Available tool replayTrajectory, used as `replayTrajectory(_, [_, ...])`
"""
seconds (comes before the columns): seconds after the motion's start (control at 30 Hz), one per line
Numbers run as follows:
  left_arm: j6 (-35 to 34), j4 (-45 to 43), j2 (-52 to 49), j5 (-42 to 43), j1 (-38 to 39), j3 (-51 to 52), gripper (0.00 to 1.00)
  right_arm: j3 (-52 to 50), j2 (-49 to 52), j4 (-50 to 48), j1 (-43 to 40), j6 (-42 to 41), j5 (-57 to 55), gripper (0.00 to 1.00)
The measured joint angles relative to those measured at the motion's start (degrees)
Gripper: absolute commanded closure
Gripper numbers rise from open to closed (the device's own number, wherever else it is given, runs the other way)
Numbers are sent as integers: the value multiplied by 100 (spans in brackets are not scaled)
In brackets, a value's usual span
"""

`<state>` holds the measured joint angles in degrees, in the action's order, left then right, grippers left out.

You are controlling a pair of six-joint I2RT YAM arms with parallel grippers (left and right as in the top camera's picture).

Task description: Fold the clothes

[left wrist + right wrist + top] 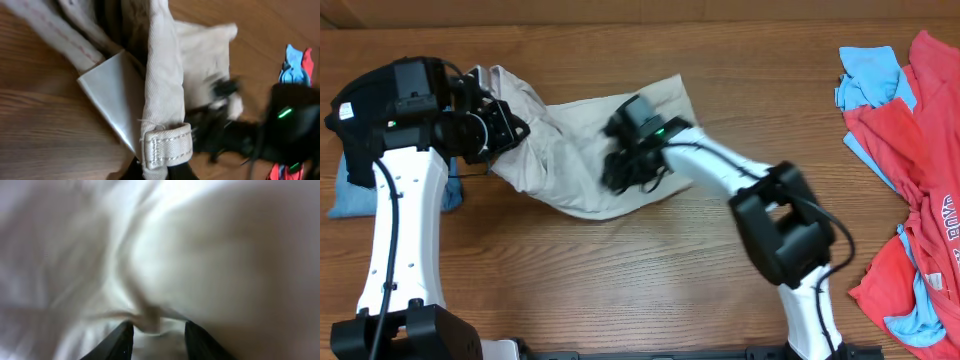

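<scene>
A brown wood table [620, 280] holds the trousers [570, 150]. A blue cloth [345, 200] lies left of them. The left gripper [159, 170] is clamped on the thick band at their left end. The right gripper [156, 330] moves just over their middle. A red and blue pile [910, 150] lies far right of them. The trousers look soft, floppy and light. The firm band seems best to grab.

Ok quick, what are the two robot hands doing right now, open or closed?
Left gripper: closed on the waistband of the trousers.
Right gripper: part open, moving just over the trousers.
</scene>
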<state>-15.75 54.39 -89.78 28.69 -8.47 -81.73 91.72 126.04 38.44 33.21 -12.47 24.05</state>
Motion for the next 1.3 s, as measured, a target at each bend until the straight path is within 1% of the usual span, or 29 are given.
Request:
replayTrajectory(0.23, [4,72,0,-170,234,-2,96,120,-516,881,-1504,-192,-710,62])
replayTrajectory(0.43, [4,179,0,-365,238,-2,96,125,-522,1071,-2188,59,-855,62])
replayTrajectory(0.53, [4,186,0,-407,238,-2,96,125,-522,1207,-2299,157,-885,63])
replayTrajectory(0.73, [4,201,0,-498,238,-4,96,90,-522,1198,-2243,291,-903,62])
replayTrajectory(0.93, [4,203,0,-544,234,-4,96,-201,-444,1158,-2194,330,-876,62])
replayTrajectory(1.1, [28,232,0,-623,111,-7,96,-306,-291,1276,-2186,348,-553,62])
replayTrajectory(1.3, [192,299,0,-671,-96,-214,96,-358,-264,1403,-1849,302,-450,62])
